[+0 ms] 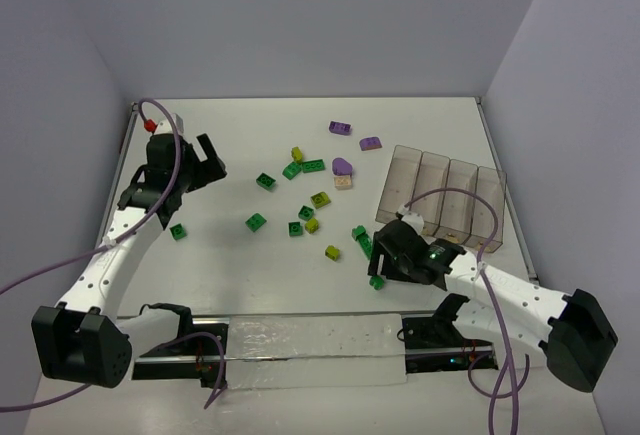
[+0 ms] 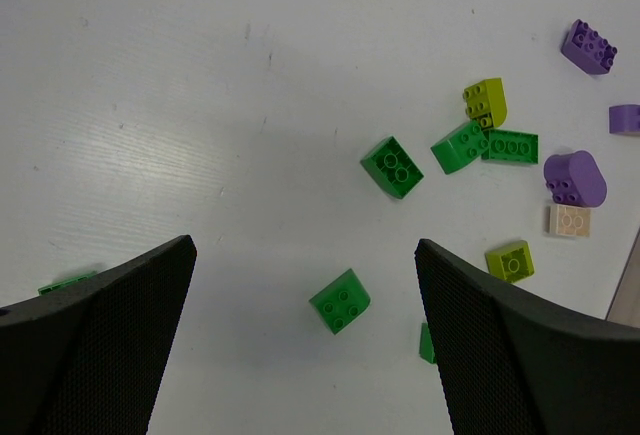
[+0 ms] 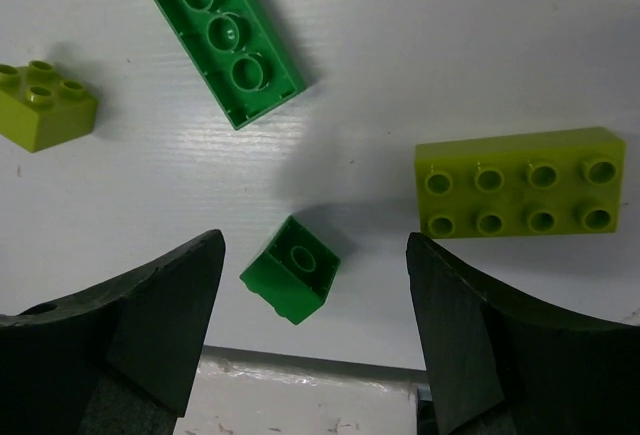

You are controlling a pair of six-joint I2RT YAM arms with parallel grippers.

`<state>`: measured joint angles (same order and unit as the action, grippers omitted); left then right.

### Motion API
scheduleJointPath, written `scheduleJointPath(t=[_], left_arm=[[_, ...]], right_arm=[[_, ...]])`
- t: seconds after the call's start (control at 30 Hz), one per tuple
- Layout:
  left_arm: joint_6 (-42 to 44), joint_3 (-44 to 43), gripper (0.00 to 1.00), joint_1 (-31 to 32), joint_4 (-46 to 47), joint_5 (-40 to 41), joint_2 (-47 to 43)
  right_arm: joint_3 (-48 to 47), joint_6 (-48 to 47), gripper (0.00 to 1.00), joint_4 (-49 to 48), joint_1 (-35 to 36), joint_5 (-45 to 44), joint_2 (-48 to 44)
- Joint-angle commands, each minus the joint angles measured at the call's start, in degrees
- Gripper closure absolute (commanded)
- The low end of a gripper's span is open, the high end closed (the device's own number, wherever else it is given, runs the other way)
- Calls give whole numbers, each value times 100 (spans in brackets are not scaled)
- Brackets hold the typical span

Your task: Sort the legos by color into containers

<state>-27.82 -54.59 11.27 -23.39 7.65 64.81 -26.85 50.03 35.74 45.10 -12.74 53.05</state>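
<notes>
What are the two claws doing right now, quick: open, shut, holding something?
Left gripper: open, empty.
Right gripper: open, either side of a small green brick, not gripping it.

Dark green legos, yellow-green legos, purple legos, tan lego; containers smoky transparent; table white

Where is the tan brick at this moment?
In the top view, the tan brick lies just below a rounded purple brick, left of the containers.

walls: plain pale grey | table: white, matte | light: soft, even
</notes>
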Motion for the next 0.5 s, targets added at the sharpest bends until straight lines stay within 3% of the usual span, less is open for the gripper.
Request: scheduleJointPath(t=[0.0,0.27,0.47], left_arm=[[19,-184,1,22,85,-124,-72],[-59,-140,1,25,121,-211,3],[-55,-122,1,23,143,-186,-27]], right_arm=[[17,216,22,-489,223,150,209],[-282,394,31,-413,792,-188,935],[-304,555,52,-345,895,-367,924]])
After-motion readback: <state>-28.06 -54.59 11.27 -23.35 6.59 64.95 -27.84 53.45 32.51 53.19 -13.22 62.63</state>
